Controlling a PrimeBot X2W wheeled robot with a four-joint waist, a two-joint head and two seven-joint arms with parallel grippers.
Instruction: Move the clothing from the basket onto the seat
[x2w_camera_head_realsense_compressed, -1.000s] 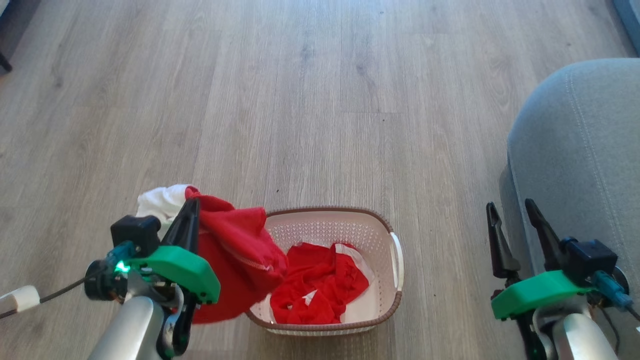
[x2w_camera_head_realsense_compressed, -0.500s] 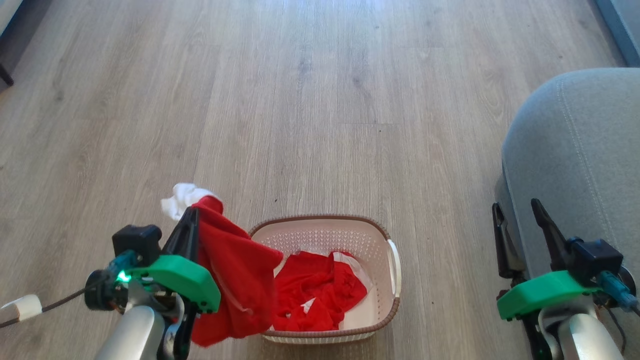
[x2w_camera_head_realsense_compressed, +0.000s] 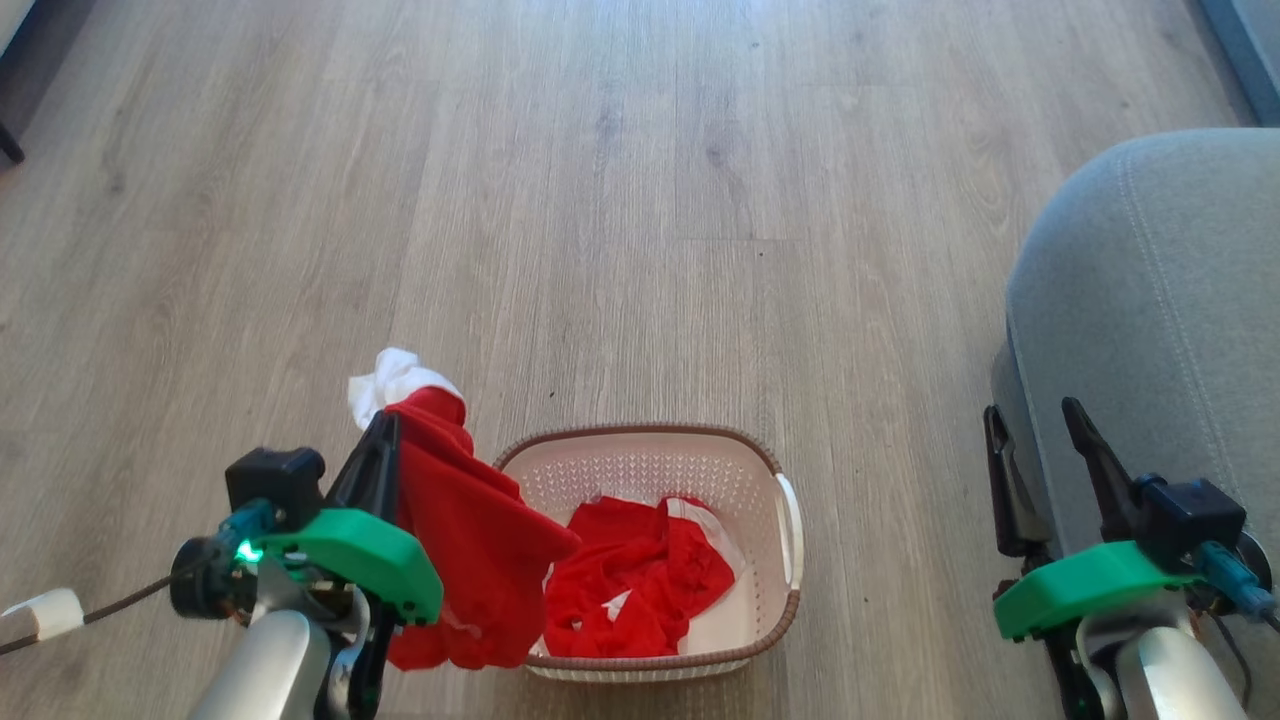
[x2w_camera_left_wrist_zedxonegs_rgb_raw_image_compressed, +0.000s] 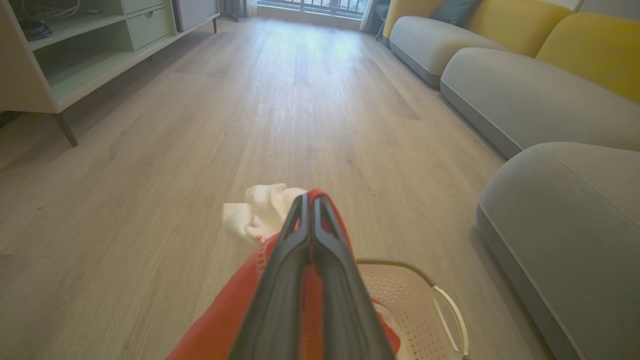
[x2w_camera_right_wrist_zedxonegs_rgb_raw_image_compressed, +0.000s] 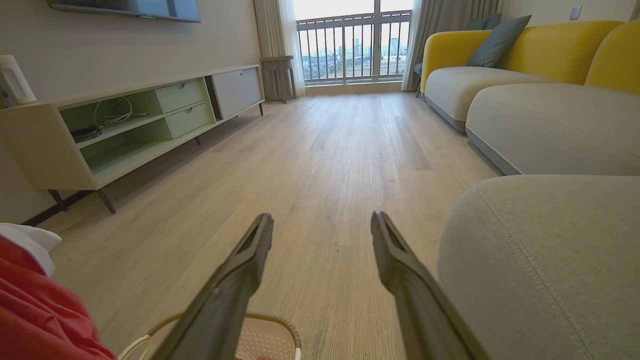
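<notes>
My left gripper (x2w_camera_head_realsense_compressed: 384, 428) is shut on a red and white piece of clothing (x2w_camera_head_realsense_compressed: 470, 560) that hangs from it over the left rim of the cream basket (x2w_camera_head_realsense_compressed: 780, 600). In the left wrist view the shut gripper (x2w_camera_left_wrist_zedxonegs_rgb_raw_image_compressed: 309, 200) pinches the same clothing (x2w_camera_left_wrist_zedxonegs_rgb_raw_image_compressed: 260, 212), white end forward. A second red garment (x2w_camera_head_realsense_compressed: 640, 580) lies crumpled inside the basket. The grey seat (x2w_camera_head_realsense_compressed: 1160, 320) stands at the right. Beside its near corner my right gripper (x2w_camera_head_realsense_compressed: 1035, 420) is open and empty; in the right wrist view the gripper (x2w_camera_right_wrist_zedxonegs_rgb_raw_image_compressed: 322, 225) points along the floor with the seat (x2w_camera_right_wrist_zedxonegs_rgb_raw_image_compressed: 545, 260) at its right.
Wooden floor (x2w_camera_head_realsense_compressed: 620, 200) stretches ahead of the basket. A low cabinet with shelves and drawers (x2w_camera_right_wrist_zedxonegs_rgb_raw_image_compressed: 125, 130) lines the left wall. More grey and yellow sofa sections (x2w_camera_right_wrist_zedxonegs_rgb_raw_image_compressed: 540, 100) run along the right toward a balcony window.
The held clothing still hangs from the left gripper. The head camera shifted slightly. The right gripper has stayed open.
</notes>
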